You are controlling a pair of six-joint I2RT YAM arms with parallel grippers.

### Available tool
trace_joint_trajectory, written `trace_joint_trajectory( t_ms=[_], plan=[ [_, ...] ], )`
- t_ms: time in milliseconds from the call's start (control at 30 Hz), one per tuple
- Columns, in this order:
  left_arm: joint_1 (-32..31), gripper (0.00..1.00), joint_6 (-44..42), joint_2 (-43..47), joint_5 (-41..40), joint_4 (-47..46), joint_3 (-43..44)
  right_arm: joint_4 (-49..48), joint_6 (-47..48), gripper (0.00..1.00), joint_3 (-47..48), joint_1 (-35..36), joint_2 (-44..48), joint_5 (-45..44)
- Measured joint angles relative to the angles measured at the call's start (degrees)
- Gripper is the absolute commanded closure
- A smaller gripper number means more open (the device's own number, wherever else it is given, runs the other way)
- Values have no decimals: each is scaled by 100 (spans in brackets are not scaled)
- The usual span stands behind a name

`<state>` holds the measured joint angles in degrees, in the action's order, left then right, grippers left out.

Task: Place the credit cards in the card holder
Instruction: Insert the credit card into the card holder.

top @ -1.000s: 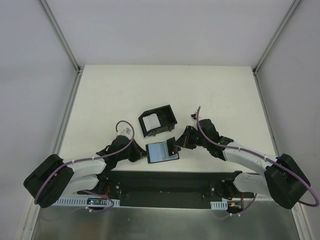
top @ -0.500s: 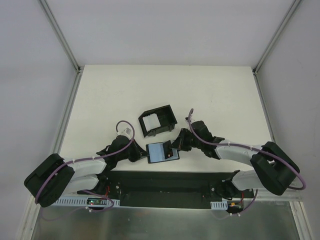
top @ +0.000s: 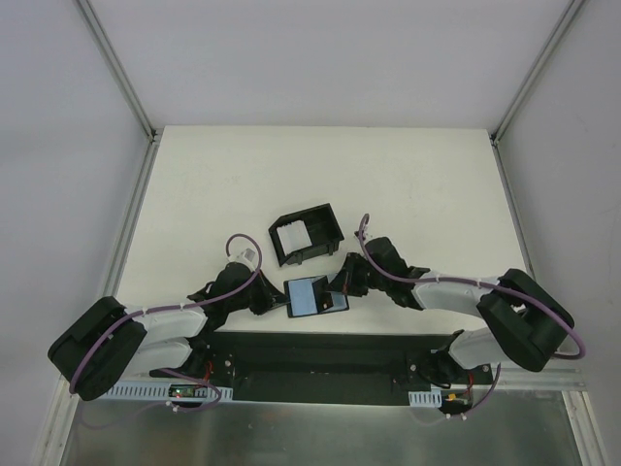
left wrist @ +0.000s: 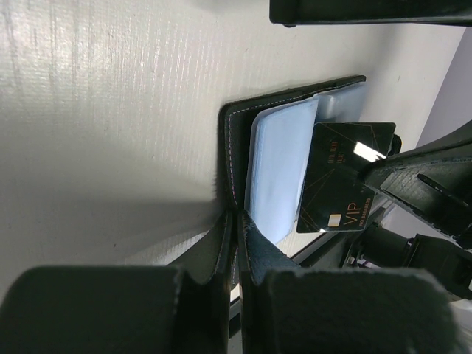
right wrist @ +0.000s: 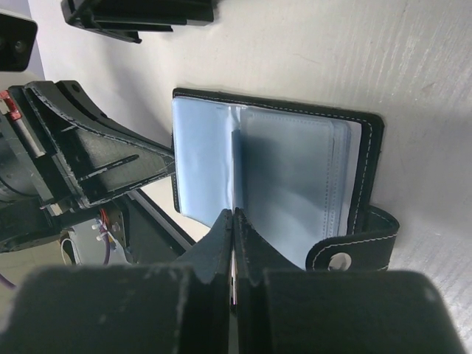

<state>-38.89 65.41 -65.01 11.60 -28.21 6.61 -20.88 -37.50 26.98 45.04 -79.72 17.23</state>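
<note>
**Left wrist view: dark card poised at the sleeves, insertion in hand**

- My left gripper (left wrist: 237,228) is clamped tight on the near cover of the card holder (left wrist: 276,169), holding it spread open. The bluish sleeves fill the middle of this frame.
- My right gripper (right wrist: 233,221) is pinched fully closed on one dark card (left wrist: 343,177) marked VIP. In the right wrist view the card shows edge-on, standing over the sleeves at frame centre.
- In the top external view the holder lies at lower centre, on the table (top: 408,184) between my two wrists. The snap tab (right wrist: 339,259) hangs off its lower right corner.
- Step, as I judge it: feeding this card into a sleeve pocket. It is not yet seated.
- The next move calls for lining the card's leading edge with a pocket mouth, then sliding it in flat while the left keeps the cover pinned.
- Count: one card holder, one dark card in hand, one black box (top: 333,233) just above the holder, and one pale stack (top: 292,236) inside it. I cannot count the cards in that stack.
</note>
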Motion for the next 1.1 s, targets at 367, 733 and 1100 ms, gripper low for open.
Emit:
trace_joint_trajectory(
  t_ms=[367, 733, 1100],
  plan=[
    [0, 100, -2, 0, 9, 0, 0, -37, 0, 100, 0, 46, -61, -11],
    [0, 100, 15, 0, 9, 2, 0, -157, -4, 100, 0, 61, -61, -55],
    [0, 100, 15, 0, 13, 2, 0, -306, 0, 100, -90, 63, -153, -264]
  ],
)
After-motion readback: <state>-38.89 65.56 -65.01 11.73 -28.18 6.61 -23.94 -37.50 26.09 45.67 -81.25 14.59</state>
